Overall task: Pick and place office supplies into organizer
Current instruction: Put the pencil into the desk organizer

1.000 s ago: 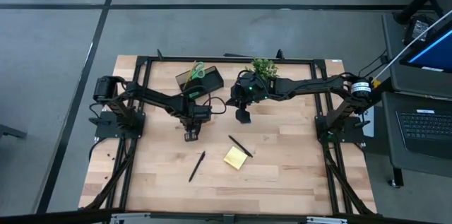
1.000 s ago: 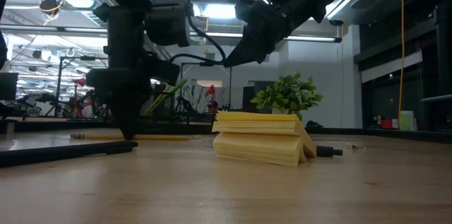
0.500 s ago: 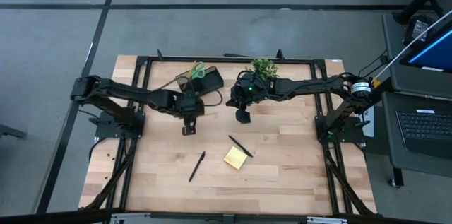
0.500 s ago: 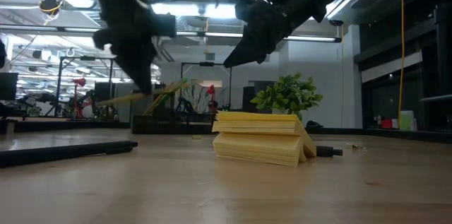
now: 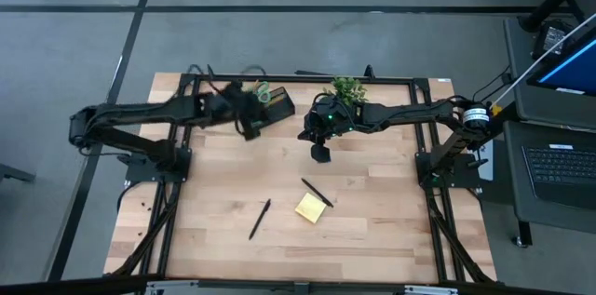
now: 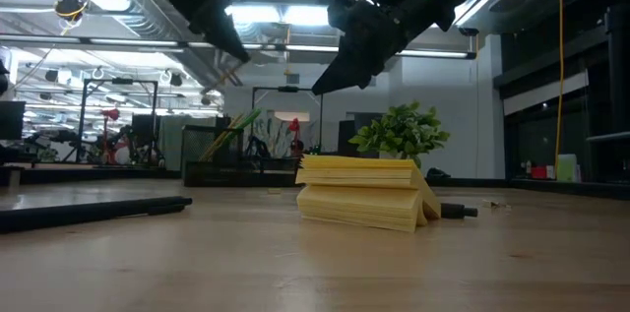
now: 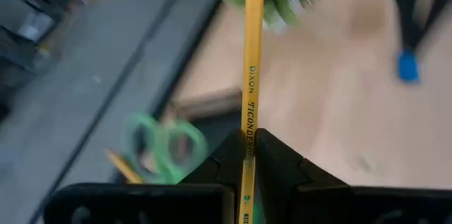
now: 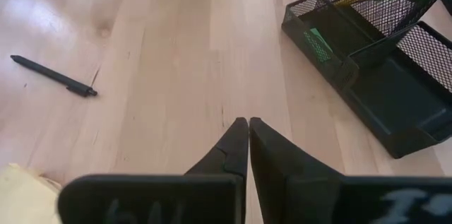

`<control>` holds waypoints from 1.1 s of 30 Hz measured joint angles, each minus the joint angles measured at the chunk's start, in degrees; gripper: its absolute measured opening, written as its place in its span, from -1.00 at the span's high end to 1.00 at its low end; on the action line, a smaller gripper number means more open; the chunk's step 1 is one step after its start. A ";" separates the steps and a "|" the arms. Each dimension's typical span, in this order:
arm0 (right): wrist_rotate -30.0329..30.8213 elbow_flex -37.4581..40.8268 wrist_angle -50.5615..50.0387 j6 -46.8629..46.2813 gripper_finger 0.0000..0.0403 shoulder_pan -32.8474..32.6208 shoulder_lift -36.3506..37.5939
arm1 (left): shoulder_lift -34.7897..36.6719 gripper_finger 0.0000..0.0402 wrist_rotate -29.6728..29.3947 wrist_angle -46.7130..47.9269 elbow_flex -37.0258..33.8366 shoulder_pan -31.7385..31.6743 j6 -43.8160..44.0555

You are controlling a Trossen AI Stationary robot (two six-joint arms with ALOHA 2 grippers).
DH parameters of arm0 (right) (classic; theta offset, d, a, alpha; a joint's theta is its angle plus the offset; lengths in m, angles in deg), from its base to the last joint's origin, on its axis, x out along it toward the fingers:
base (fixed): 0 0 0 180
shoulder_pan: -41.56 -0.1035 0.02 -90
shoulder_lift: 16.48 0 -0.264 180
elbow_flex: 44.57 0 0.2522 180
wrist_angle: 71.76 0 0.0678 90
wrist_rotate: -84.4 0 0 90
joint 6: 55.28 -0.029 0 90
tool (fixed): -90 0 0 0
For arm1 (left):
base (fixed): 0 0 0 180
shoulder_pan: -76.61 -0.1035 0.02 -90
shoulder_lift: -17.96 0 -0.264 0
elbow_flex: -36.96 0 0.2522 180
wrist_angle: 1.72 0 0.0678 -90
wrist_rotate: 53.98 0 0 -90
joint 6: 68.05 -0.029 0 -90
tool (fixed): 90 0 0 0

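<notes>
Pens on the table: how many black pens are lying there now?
2. One black pen lies toward the table's front, left of the yellow sticky-note pad. The other black pen lies just behind that pad. More could be hidden inside the organizer.

A robotics lab: exposed ceiling ducts (image 6: 89, 17), metal racks (image 6: 128, 120) (cluttered), and a laptop (image 5: 559, 160) beside the table.

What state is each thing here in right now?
Left gripper: shut on yellow wooden pencil, above black mesh organizer.
Right gripper: shut, empty.
Green-handled scissors: standing in organizer.
Two black pens: lying on table.
Yellow sticky-note pad: on table.
</notes>
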 joint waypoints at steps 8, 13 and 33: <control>-0.05 0.00 -0.25 -0.18 0.91 -0.01 0.00 | 4.05 0.88 9.49 -17.57 -10.30 -11.31 -3.03; -0.07 0.00 -0.29 -0.03 0.91 -0.42 0.00 | 6.74 0.88 11.73 -38.62 -22.49 -16.95 -0.93; -0.26 0.00 1.07 -0.05 0.91 -0.44 0.00 | 1.80 0.87 12.06 -54.80 -37.90 -22.47 6.21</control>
